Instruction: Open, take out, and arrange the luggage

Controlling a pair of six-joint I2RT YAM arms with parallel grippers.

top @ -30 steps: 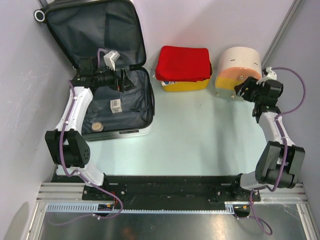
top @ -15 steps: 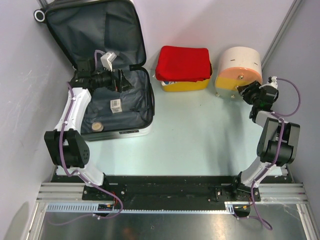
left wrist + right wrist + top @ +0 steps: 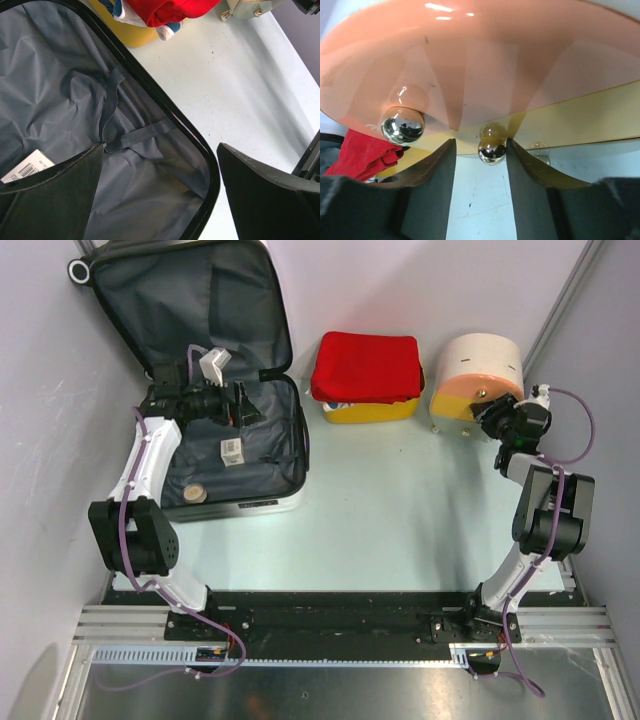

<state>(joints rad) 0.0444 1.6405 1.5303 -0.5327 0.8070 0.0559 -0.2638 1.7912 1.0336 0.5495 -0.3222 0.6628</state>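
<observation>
- The luggage (image 3: 265, 455) lies open at the far left of the table (image 3: 400, 500), its base flat and its lid (image 3: 190, 300) raised behind it. The hard shell likely handles stiff, light and rather slick, so the rim (image 3: 165, 107) looks the surest hold.
- The round drawer box (image 3: 480, 360) stands far right. The right gripper (image 3: 483, 412) has its jaws close either side of a small gold knob (image 3: 491, 151), with a gap on one side, so it is not clamped.
- The left gripper (image 3: 247, 403) hangs over the base, spread wide, holding nothing.
- The grey lining (image 3: 50, 75) is soft and wrinkled; its elastic strap (image 3: 142, 135) would probably stretch, making it a poor hold.
- A barcoded box (image 3: 232, 450) and a round disc (image 3: 196, 494) lie inside, small and probably light.
</observation>
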